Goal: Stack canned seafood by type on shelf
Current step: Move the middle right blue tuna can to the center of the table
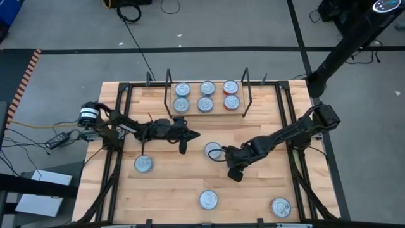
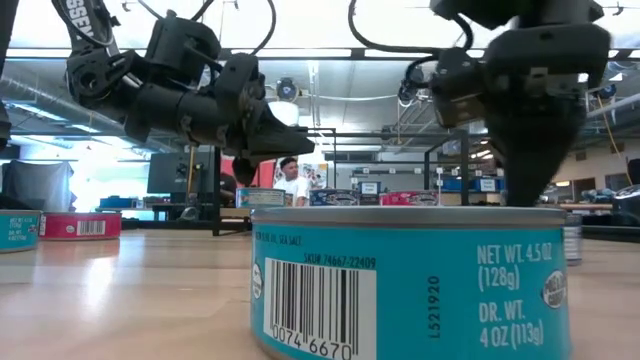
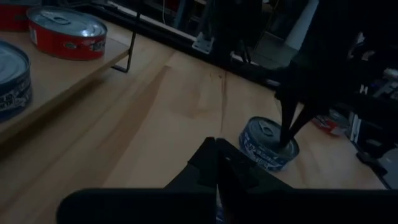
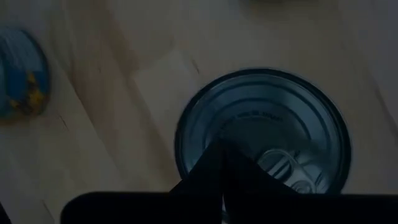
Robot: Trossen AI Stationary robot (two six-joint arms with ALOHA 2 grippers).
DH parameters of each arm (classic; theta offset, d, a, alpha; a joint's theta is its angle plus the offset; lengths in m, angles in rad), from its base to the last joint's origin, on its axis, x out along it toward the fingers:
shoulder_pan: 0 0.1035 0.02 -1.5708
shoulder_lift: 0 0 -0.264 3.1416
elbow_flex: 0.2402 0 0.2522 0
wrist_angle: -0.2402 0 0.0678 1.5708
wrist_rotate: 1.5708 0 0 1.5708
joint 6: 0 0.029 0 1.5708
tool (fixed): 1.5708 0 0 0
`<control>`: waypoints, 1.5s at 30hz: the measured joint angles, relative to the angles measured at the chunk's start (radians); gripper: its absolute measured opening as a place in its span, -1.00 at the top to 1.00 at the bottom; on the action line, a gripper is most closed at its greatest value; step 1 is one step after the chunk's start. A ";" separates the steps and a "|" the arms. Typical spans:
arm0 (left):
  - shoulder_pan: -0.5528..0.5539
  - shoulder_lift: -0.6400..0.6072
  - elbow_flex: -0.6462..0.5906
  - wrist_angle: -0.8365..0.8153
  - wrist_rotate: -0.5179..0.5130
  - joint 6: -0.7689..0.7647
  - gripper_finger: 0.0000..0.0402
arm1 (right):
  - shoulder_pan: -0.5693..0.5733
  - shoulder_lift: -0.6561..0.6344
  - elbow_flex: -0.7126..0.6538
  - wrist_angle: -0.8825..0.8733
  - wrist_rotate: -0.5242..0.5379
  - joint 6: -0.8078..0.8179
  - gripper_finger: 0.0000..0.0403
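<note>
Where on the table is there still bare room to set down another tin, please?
Bare wood lies along the right side, between the shelf and the front-right tin, and at the front left between the left tin and the front-middle tin. It is crowded mid-table: the shut left hand, the shut right hand and a tin.

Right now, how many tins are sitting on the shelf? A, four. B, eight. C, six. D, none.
C: the high view shows six tins on the shelf, in two rows of three, with the red-labelled pair at one end.
</note>
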 joint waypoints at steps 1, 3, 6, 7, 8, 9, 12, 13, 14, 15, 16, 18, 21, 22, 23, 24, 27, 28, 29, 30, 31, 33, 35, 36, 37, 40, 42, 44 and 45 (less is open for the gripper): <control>0.000 -0.001 0.000 0.001 0.001 0.000 0.99 | 0.006 0.000 0.000 -0.020 -0.003 0.016 0.99; 0.000 -0.001 0.000 0.000 0.002 0.000 0.99 | 0.017 -0.004 -0.001 -0.058 -0.008 0.045 0.99; 0.000 -0.001 0.000 0.000 0.002 -0.002 0.99 | 0.030 -0.017 -0.001 -0.122 -0.006 0.086 0.99; 0.000 -0.001 0.000 0.000 0.002 -0.004 0.99 | 0.033 -0.024 -0.003 -0.151 -0.005 0.102 0.99; 0.000 -0.001 0.000 -0.001 0.002 -0.006 0.99 | 0.033 -0.033 -0.004 -0.185 0.001 0.119 0.99; 0.000 -0.001 0.000 -0.001 0.002 -0.007 0.99 | 0.034 -0.043 -0.004 -0.217 0.011 0.135 0.99; 0.000 -0.001 0.000 -0.001 0.002 -0.025 0.99 | 0.034 -0.074 -0.010 -0.299 0.043 0.154 0.99; 0.001 -0.001 0.000 -0.001 0.002 -0.025 0.99 | 0.034 -0.084 -0.013 -0.316 0.061 0.152 0.99; 0.001 -0.001 0.000 -0.001 0.002 -0.023 0.99 | 0.031 -0.094 -0.013 -0.312 0.072 0.148 0.99; 0.001 -0.001 0.000 -0.002 0.002 -0.022 0.99 | 0.029 -0.106 -0.012 -0.298 0.081 0.145 0.99; 0.002 0.000 0.000 -0.004 0.002 -0.021 0.99 | 0.024 -0.119 -0.010 -0.297 0.087 0.144 0.99; 0.008 0.011 0.000 0.000 0.002 -0.018 0.99 | 0.018 -0.139 -0.011 -0.280 0.106 0.143 0.99; 0.021 0.048 0.011 0.001 0.002 0.008 0.99 | 0.017 -0.168 -0.011 -0.141 0.161 0.110 0.97; 0.028 0.065 0.019 0.001 0.009 0.015 0.99 | 0.017 -0.173 -0.010 -0.075 0.174 0.080 0.97; 0.033 0.084 0.032 0.008 0.023 0.029 0.99 | 0.017 -0.172 -0.009 -0.008 0.177 0.041 0.97; 0.039 0.105 0.047 0.018 0.041 0.039 0.99 | 0.015 -0.162 -0.008 0.051 0.177 0.001 0.97; 0.055 0.185 0.090 0.062 0.102 0.080 0.99 | -0.001 -0.106 -0.008 0.150 0.171 -0.091 0.99; 0.061 0.214 0.105 0.074 0.118 0.081 0.99 | -0.007 -0.085 -0.008 0.165 0.169 -0.107 0.99; 0.066 0.243 0.117 0.093 0.131 0.080 0.99 | -0.012 -0.062 -0.008 0.178 0.169 -0.122 0.99; 0.072 0.269 0.125 0.116 0.146 0.079 0.99 | -0.018 -0.039 -0.008 0.191 0.174 -0.138 0.99; 0.075 0.294 0.135 0.138 0.158 0.079 0.99 | -0.024 -0.021 -0.008 0.200 0.177 -0.154 0.99; 0.079 0.336 0.146 0.176 0.167 0.077 0.99 | -0.039 0.013 -0.008 0.234 0.176 -0.184 0.99; 0.078 0.368 0.155 0.196 0.177 0.077 0.99 | -0.052 0.037 -0.008 0.274 0.176 -0.213 0.99; 0.078 0.381 0.163 0.202 0.182 0.077 0.99 | -0.059 0.046 -0.008 0.285 0.176 -0.226 0.99; 0.078 0.390 0.167 0.200 0.194 0.077 0.99 | -0.067 0.057 -0.008 0.298 0.177 -0.231 0.99; 0.077 0.422 0.198 0.195 0.220 0.080 0.99 | -0.090 0.080 -0.008 0.305 0.177 -0.233 0.99; 0.077 0.431 0.214 0.170 0.220 0.081 0.99 | -0.103 0.088 -0.008 0.323 0.176 -0.237 0.99; 0.077 0.440 0.227 0.157 0.219 0.085 0.99 | -0.111 0.095 -0.008 0.333 0.174 -0.250 0.99; 0.077 0.439 0.230 0.148 0.219 0.088 0.99 | -0.116 0.098 -0.007 0.348 0.168 -0.252 0.99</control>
